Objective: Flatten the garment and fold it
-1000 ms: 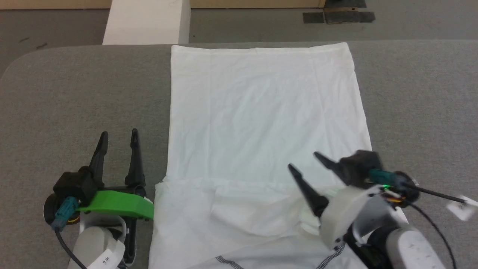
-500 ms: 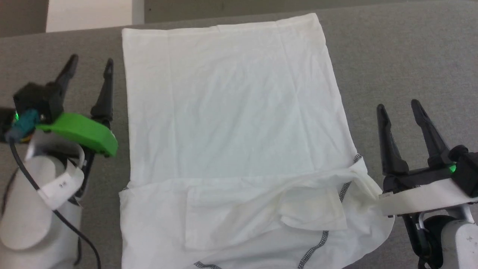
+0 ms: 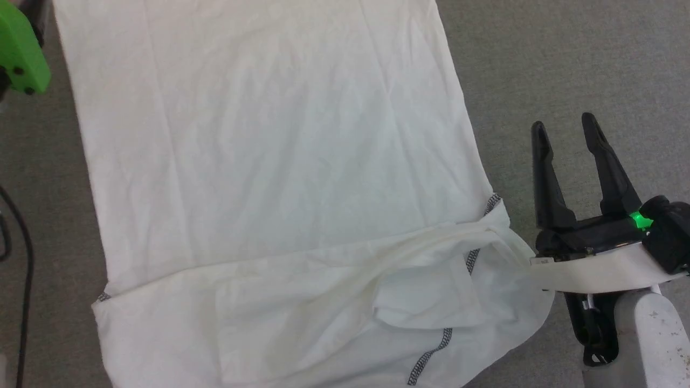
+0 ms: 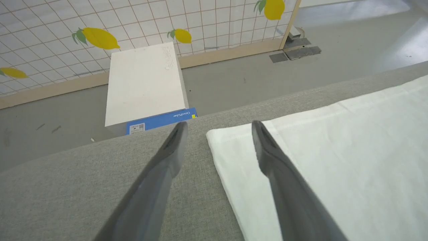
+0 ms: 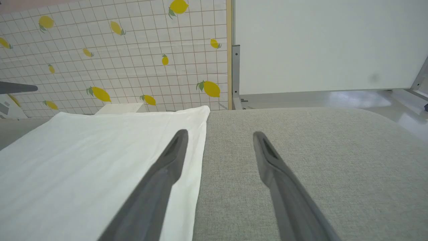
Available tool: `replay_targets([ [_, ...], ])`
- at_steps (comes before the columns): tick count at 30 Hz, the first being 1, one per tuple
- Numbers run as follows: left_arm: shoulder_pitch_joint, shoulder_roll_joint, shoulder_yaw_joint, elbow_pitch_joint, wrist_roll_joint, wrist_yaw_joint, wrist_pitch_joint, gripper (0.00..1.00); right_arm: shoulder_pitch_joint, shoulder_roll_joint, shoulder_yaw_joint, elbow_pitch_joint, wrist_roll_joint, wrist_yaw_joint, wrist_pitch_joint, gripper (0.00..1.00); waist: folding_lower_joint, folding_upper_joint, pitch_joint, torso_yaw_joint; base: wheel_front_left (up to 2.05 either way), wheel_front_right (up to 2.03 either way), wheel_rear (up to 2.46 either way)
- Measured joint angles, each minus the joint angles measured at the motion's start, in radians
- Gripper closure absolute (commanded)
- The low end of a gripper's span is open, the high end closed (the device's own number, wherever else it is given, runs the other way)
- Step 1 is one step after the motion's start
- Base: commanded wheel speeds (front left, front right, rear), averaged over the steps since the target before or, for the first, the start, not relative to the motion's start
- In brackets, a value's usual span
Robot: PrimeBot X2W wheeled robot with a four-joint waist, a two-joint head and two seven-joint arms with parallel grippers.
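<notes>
The garment [image 3: 269, 161] is a large white shirt lying flat on the grey table [image 3: 566, 54]. Its near part is folded over and rumpled, with dark zigzag stitching [image 3: 431, 353] showing. My right gripper [image 3: 563, 123] hovers open and empty above the table just right of the shirt's edge. In the right wrist view the right gripper [image 5: 219, 133] straddles the garment [image 5: 83, 160] edge, left finger over cloth. My left gripper [image 4: 218, 124] is open and empty over the far left corner of the garment [image 4: 334, 150]. Its green wrist cover [image 3: 19, 54] sits at the upper left of the head view.
A rigid white box [image 4: 143, 83] with a blue side stands on the floor beyond the table's far edge [image 4: 100, 144]. A lemon-patterned tiled wall [image 5: 117, 50] and a white panel [image 5: 327, 43] stand behind. Bare grey table [image 5: 317, 160] lies right of the shirt.
The head camera has tilted down and turned. My right gripper came off the folded near part to above the table beside the shirt. My left gripper went forward along the left edge.
</notes>
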Motion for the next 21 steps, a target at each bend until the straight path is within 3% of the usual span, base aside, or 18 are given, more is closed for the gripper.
replay_targets([
  [4,-0.078,0.024,-0.005,0.018,-0.009,0.012,0.151,0.0,-0.011,0.0,0.012,0.001,0.009,0.0,-0.017,0.0,0.0,0.0,0.048,-0.035,0.0,0.0,0.0],
  [16,-0.176,0.095,-0.007,-0.024,0.059,0.213,0.509,0.0,-0.03,0.0,0.061,0.002,0.035,0.0,-0.043,0.0,0.0,0.0,0.156,-0.114,0.0,0.0,0.0],
  [21,-0.178,0.139,0.006,-0.073,0.084,0.253,0.578,0.0,-0.031,0.0,0.071,0.008,0.053,0.0,-0.051,0.0,0.0,0.0,0.185,-0.139,0.0,0.0,0.0],
])
